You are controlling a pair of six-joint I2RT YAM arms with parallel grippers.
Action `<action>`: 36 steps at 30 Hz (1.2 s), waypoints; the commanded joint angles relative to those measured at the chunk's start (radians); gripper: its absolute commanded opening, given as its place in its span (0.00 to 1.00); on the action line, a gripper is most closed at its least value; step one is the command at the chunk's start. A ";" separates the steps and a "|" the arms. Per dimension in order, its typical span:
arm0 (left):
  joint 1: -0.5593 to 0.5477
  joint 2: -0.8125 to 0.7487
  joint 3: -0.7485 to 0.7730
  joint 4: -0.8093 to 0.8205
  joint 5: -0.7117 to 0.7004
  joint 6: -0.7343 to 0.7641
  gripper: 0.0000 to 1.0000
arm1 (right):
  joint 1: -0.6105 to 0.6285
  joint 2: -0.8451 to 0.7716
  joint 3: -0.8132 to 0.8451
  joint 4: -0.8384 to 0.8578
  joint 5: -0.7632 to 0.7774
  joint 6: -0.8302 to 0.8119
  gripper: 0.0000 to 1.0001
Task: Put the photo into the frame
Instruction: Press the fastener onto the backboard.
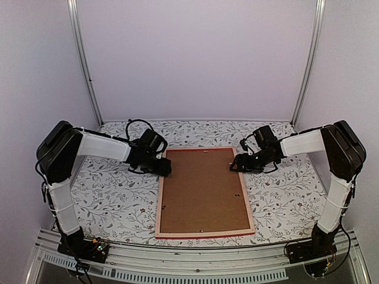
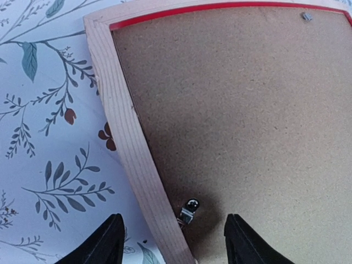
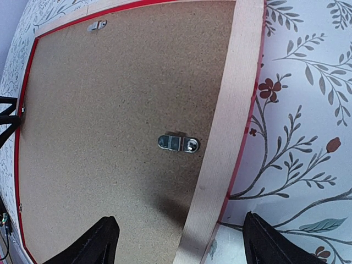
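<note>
The frame (image 1: 160, 204) lies face down in the middle of the table, pale wood back up, with thin red edges showing. A brown backing board (image 1: 201, 189) fills it, so the photo is hidden. My left gripper (image 1: 165, 169) is at the frame's far left corner. It is open, its jaws straddling the left rail (image 2: 124, 126) near a small metal clip (image 2: 190, 210). My right gripper (image 1: 237, 165) is at the far right corner, open wide over the right rail (image 3: 231, 110), with a metal turn tab (image 3: 179, 143) just ahead. Neither gripper holds anything.
A floral tablecloth (image 1: 112, 195) covers the table on both sides of the frame. White walls with metal corner posts (image 1: 86, 65) close in the back and sides. The left gripper's dark fingers (image 3: 6, 113) show at the left edge of the right wrist view.
</note>
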 commanded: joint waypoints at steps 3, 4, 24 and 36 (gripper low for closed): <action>0.006 -0.022 0.000 -0.007 -0.034 0.029 0.61 | -0.003 0.038 -0.021 -0.050 0.011 -0.006 0.82; 0.004 -0.015 0.006 -0.012 -0.040 0.041 0.60 | -0.003 0.039 -0.020 -0.050 0.008 -0.006 0.82; -0.008 0.012 0.042 -0.052 -0.092 0.181 0.55 | -0.004 0.047 -0.018 -0.049 0.004 -0.004 0.82; -0.016 0.007 0.025 -0.039 -0.098 0.192 0.57 | -0.004 0.049 -0.035 -0.037 0.003 -0.002 0.82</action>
